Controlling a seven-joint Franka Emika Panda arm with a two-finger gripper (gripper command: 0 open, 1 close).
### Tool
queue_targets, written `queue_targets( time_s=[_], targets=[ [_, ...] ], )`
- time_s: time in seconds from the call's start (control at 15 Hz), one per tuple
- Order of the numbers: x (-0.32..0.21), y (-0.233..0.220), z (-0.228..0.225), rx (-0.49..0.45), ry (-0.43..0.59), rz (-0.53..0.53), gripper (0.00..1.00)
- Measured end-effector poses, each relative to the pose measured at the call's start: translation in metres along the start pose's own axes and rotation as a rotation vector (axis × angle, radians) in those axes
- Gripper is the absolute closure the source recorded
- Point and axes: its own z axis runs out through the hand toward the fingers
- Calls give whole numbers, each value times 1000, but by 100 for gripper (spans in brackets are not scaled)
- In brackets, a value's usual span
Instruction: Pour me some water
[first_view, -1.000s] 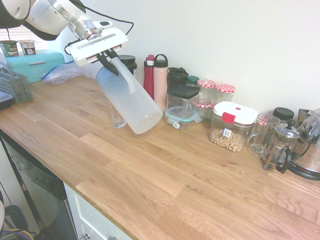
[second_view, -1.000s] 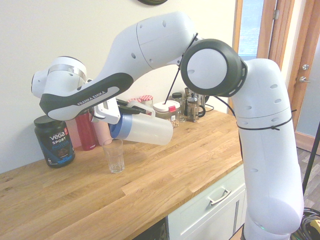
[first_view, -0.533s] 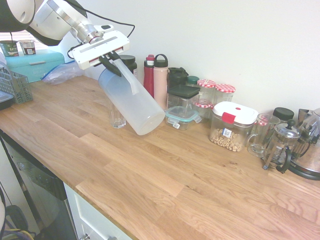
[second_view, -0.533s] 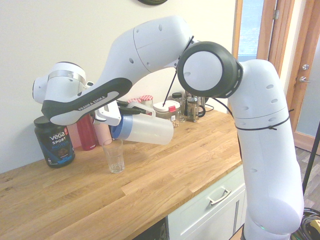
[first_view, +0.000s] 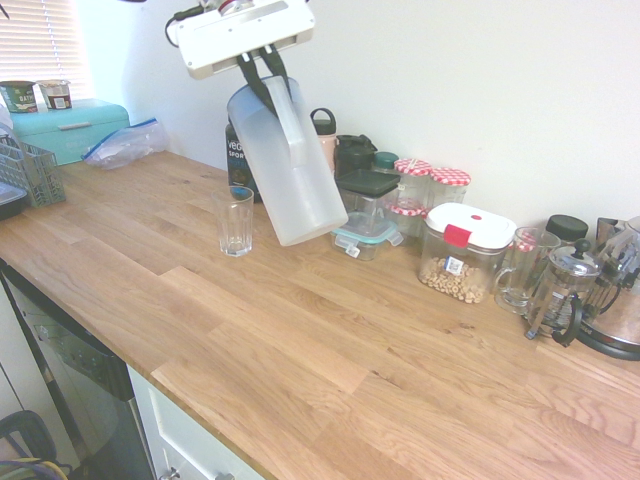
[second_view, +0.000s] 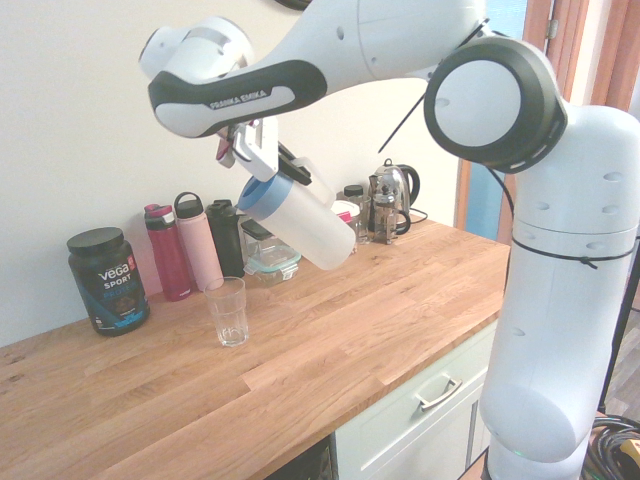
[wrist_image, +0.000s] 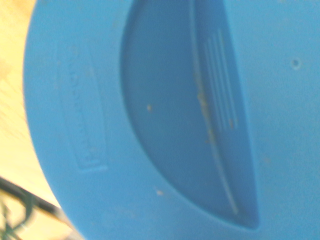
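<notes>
My gripper (first_view: 268, 85) hangs high over the counter, shut on the side handle of the tall frosted-white jug (first_view: 290, 170). The jug is off the counter and leans, with its blue lid (second_view: 262, 195) up by the gripper (second_view: 290, 170) and its base lower and farther from the glass. The water inside it cannot be made out. A small clear drinking glass (first_view: 236, 220) stands upright on the wooden counter, below and beside the jug and apart from it; I cannot tell whether the glass (second_view: 229, 311) holds any liquid. In the wrist view the blue lid (wrist_image: 175, 120) fills the picture.
Along the wall stand a black protein tub (second_view: 108, 280), red and pink bottles (second_view: 184, 250), jars and lidded containers (first_view: 466, 250), a French press (first_view: 560, 290) and a kettle (first_view: 618, 310). A teal bread box (first_view: 70, 125) and a dish rack (first_view: 25, 170) are at the far end.
The arm has risen and swung away from the glass, carrying the jug up. The jug has tipped back from nearly level over the glass to lid-up.
</notes>
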Motion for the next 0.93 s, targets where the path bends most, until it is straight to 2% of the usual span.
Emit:
queue_targets(
  time_s=[0.13,0.27,0.53,0.93],
  targets=[
    [-2,41,39,117,-33,89,100],
    [-7,65,81,220,-60,181,100],
    [-23,65,129,370,-70,369,100],
    [-29,71,178,515,33,628,100]
  ],
)
